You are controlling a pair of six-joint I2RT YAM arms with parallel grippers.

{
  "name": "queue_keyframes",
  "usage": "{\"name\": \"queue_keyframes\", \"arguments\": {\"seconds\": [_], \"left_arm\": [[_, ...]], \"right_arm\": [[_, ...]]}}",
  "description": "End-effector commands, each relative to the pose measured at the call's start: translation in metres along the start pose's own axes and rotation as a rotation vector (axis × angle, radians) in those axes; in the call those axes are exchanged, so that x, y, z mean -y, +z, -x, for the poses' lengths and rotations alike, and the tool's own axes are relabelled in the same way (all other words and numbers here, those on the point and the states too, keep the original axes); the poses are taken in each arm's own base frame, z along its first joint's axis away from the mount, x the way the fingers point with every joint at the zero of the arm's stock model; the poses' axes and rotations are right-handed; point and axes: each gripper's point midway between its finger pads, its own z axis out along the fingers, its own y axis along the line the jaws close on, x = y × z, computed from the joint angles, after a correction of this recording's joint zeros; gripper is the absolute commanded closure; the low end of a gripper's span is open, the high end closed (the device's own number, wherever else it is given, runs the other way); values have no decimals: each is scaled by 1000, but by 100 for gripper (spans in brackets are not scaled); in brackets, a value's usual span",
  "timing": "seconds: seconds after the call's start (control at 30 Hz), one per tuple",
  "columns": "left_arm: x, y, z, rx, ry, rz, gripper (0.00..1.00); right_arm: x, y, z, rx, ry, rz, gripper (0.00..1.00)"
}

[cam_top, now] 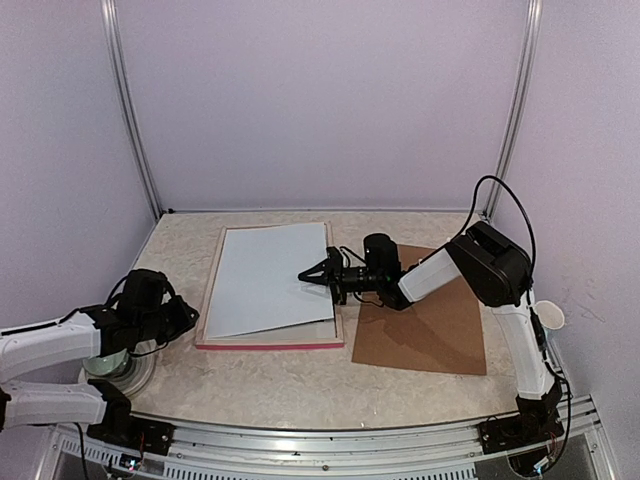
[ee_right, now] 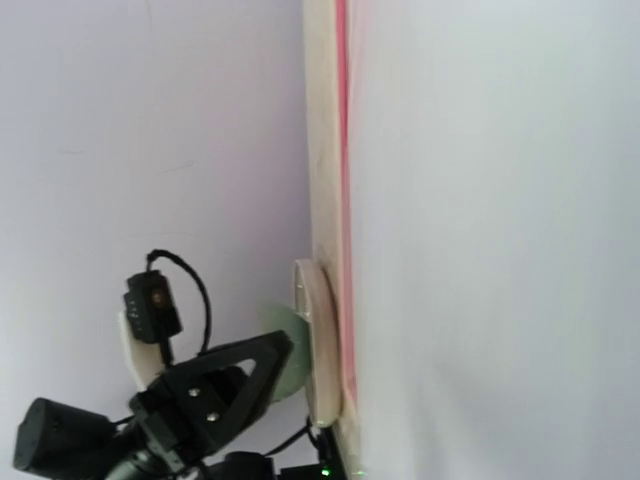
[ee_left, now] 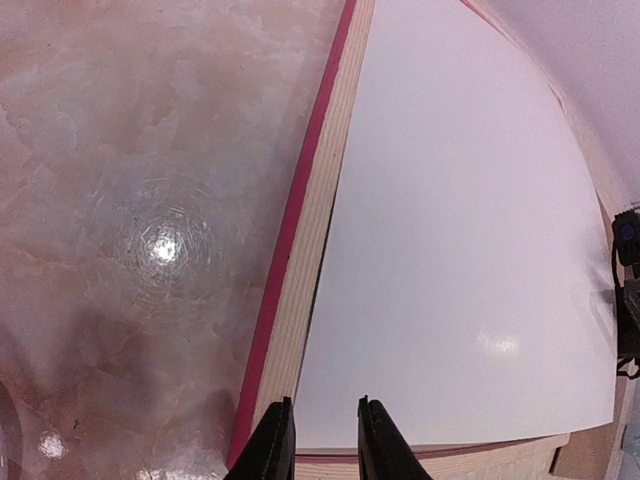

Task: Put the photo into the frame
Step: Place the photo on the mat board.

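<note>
1. Room is pale lilac walls [cam_top: 320, 100] with metal posts [cam_top: 130, 110] in the back corners. The table [cam_top: 280, 385] has a beige marbled top.
2. Left of the frame [cam_top: 270, 344]: the left gripper [ee_left: 324, 405] sits just off its near-left corner. Its fingers are part open with nothing between them. Under that arm is a round see-through thing [cam_top: 135, 378], half hidden, so no idea what it is.
3. The frame lies flat, pale wood back up, with the pink moulding showing along its near edge. The photo [cam_top: 270, 280] lies on it a bit crooked. Only a plain white side shows, and the printed face is out of sight.
4. Over the photo's right edge, the right gripper [cam_top: 312, 272] has its jaws spread in a V and holds nothing. Can't tell if the tips touch the sheet, and its own wrist cam doesn't catch the fingers.
5. Right of the frame, a brown board [cam_top: 430, 335] lies flat just beside it, partly covered by the right arm. Further right is a small white cup-like thing [cam_top: 552, 316], too small to make out.
</note>
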Motion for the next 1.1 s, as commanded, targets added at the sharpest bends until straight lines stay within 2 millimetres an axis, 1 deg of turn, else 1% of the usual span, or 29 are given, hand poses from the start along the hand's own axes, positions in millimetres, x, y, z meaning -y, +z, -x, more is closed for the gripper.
{"name": "queue_keyframes", "arguments": {"seconds": [0.0,0.1,0.3,0.47,0.6,0.83,1.07], "left_arm": [[-4,-2,1,11,-11,9,76],[-4,-2,1,12,-11,7,76],[-4,-1,1,12,-11,7,76],[-4,-1,1,11,-9,6,76],[-3,0,1,9,-12,2,76],[-2,1,0,6,-12,-2,76],[-1,2,0,5,-12,-8,76]], "right_arm": [[-14,-3,4,1,-29,-19,58],[-12,-2,4,-3,-30,-49,55],[-12,0,7,-9,-55,-98,52],[-11,0,8,-16,-80,-139,46],[-8,1,9,-19,-101,-178,44],[-2,9,6,-48,-136,-240,42],[3,10,6,-65,-177,-314,40]]}}
